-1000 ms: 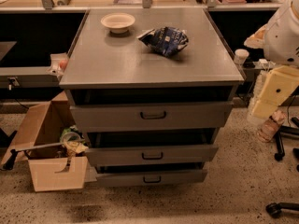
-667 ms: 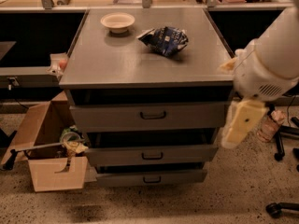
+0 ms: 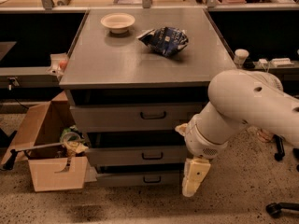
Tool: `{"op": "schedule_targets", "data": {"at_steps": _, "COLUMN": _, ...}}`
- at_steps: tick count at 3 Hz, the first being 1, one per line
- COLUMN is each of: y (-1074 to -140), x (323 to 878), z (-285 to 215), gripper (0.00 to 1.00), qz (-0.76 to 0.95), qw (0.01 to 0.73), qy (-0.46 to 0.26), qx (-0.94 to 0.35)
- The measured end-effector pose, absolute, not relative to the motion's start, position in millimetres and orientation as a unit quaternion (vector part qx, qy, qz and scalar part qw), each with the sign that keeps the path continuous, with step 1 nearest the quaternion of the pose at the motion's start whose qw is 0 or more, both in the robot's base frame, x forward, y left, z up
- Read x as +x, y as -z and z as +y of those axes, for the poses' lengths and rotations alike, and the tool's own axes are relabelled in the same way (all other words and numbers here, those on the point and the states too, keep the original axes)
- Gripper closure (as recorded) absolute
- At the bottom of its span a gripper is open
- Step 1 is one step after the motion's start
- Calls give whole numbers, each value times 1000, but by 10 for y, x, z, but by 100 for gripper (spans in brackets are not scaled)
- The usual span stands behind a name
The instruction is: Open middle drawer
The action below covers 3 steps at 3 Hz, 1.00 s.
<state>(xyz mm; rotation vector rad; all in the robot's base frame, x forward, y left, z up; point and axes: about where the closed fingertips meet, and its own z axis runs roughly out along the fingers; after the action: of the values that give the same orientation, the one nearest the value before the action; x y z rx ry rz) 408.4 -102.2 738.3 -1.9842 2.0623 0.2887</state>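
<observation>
a grey desk (image 3: 140,64) is seen on speckled floor (image 3: 117,209). the middle drawer (image 3: 121,156), grey with a dark bar handle, is set second down. the gripper (image 3: 194,177) is hung by its right end; it is open.

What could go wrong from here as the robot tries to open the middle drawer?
The gripper hangs level with the bottom drawer, below the middle drawer, so it might catch the wrong handle. The arm stands before the drawer fronts; a drawer sliding out could bump it.
</observation>
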Motion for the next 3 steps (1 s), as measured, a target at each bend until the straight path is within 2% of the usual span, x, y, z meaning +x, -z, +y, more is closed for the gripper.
{"op": "schedule_targets", "data": {"at_steps": 1, "y": -7214, "x": 4103, "z": -1084, "gripper": 0, "qz": 709, "qw": 128, "qy": -90, "qx": -688}}
{"op": "schedule_targets", "data": {"at_steps": 3, "y": -5932, "x": 4328, "z": -1366, "gripper": 0, "qz": 680, "qw": 136, "qy": -120, "qx": -710}}
